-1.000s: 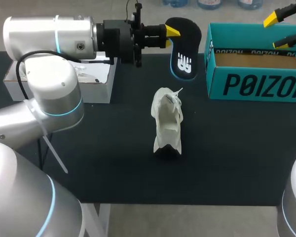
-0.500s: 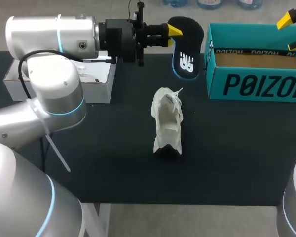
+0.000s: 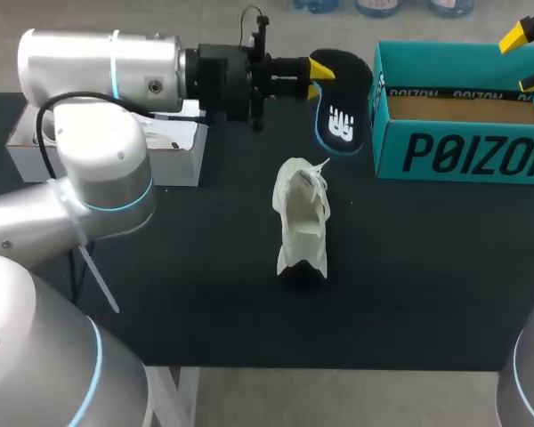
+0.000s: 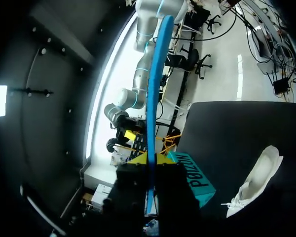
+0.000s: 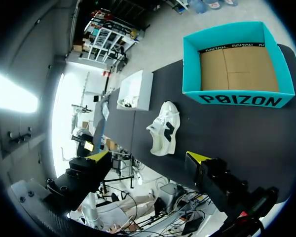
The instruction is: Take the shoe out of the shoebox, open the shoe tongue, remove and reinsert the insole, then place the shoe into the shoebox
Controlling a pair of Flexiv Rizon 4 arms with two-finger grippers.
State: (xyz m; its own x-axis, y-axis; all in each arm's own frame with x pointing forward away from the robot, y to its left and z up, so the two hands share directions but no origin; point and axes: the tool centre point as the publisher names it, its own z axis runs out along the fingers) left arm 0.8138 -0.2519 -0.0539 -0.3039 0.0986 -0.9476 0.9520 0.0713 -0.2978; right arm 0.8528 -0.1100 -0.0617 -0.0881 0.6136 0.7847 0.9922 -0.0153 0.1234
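- Holding the insole [image 3: 341,107] clear of the table [image 3: 205,267], the left gripper [image 3: 316,69] has its yellow-tipped fingers pinched close together on one end of it. The rest of the black, blue-edged insole hangs out ahead of the fingers.
- From the left wrist, the insole [image 4: 153,98] shows edge-on as a thin blue strip running straight out from between the fingers of the left gripper [image 4: 149,160].
- The white sneaker [image 3: 303,218] sits on the table below and to one side of those fingers, well apart from them. Ahead of them stands the teal shoebox [image 3: 463,151], with no shoe in it.
- The right gripper [image 3: 527,55] hovers over the shoebox with its fingers spread wide and nothing between them. Its wrist view looks down past them to the sneaker [image 5: 164,128] and the shoebox [image 5: 237,98].
- A white box [image 3: 173,142] lies under the left arm, behind its fingers.
- By my reading the insole is out and reinsertion comes next. That calls for bringing the insole's free end down to the sneaker's opening, probably with the right gripper steadying the shoe or keeping the tongue back.
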